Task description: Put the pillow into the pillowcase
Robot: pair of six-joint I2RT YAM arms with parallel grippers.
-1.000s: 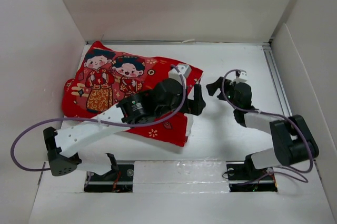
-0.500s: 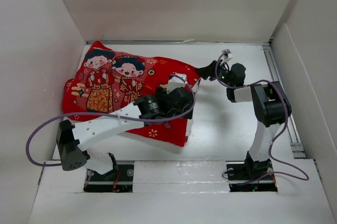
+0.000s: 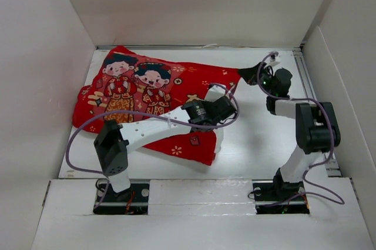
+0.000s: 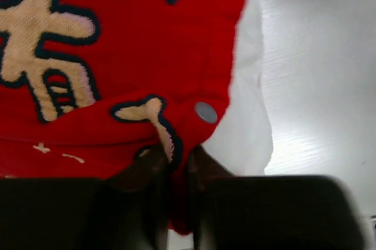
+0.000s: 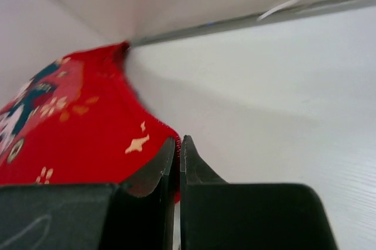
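While looking down from overhead, can make out the pillowcase (image 3: 147,88) spread over the left and middle of the tabletop (image 3: 258,138), printed side up, with its two cartoon figures (image 3: 136,82) toward the far left corner. Shows the pillow (image 3: 218,139) only as a white strip poking out at the near right edge of the red cloth, just beside the left wrist; cannot tell how much of it sits inside.

Finds the left fingers (image 4: 154,170) pinched on the red hem at that open edge, cloth squeezed between the two tips, right next to a small grey snap stud (image 4: 205,112) and under a big gold character (image 4: 44,56). Beyond the hem, shows white pillow fabric bulging out toward the bare tabletop.

Finds the right fingers (image 5: 169,157) pressed together on the far right corner of the pillowcase, a sliver of red caught between the tips. From overhead, shows that corner drawn out to a point toward the back right, stretched from the case to the right arm's tip, well apart from the left grip along the same open side.
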